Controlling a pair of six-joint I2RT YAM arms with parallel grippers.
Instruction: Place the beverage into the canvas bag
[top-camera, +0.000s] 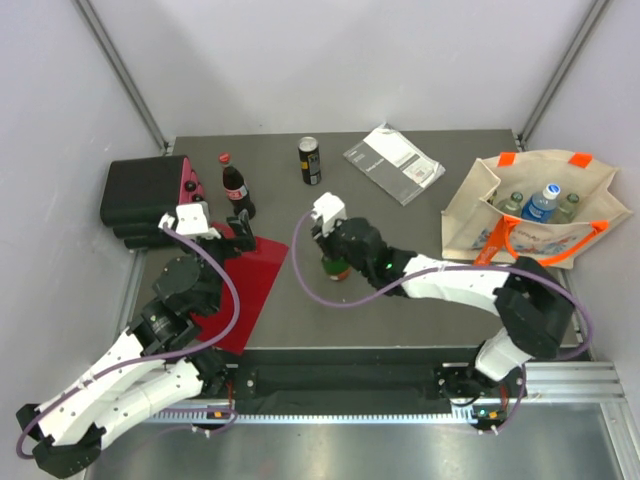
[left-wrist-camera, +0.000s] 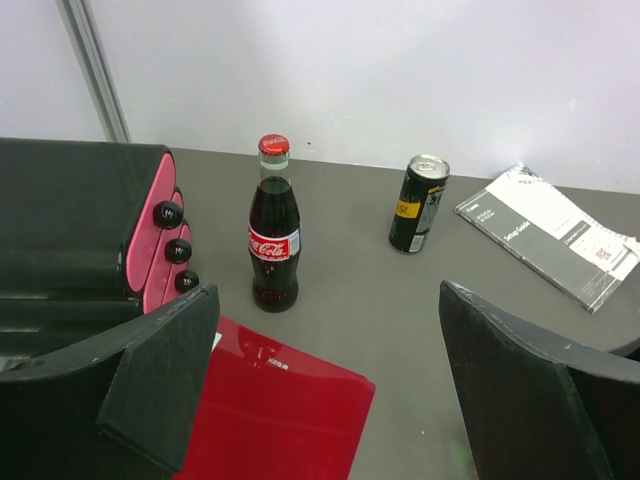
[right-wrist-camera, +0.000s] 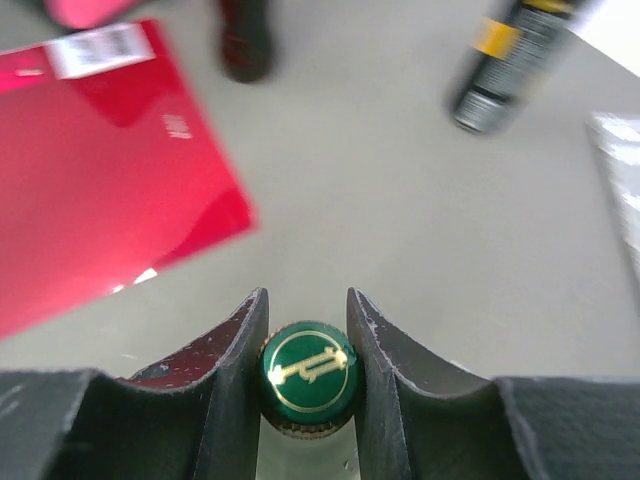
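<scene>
On the left, our left fingers (left-wrist-camera: 165, 375) hang spread wide and hold nothing, above the red folder (left-wrist-camera: 290, 410), with the cola bottle (left-wrist-camera: 274, 235) and the black can (left-wrist-camera: 418, 204) standing beyond them. At mid-table our right fingers (right-wrist-camera: 232, 350) are pressed in on both sides of the neck of the green-capped bottle (top-camera: 335, 267), which is already off the table (top-camera: 420, 310). We judge this to be the lift step. Far right, well apart, the canvas bag (top-camera: 468, 208) sits open with bottles already inside. Next we should carry rightward clear of the orange handles, and lower into the mouth.
</scene>
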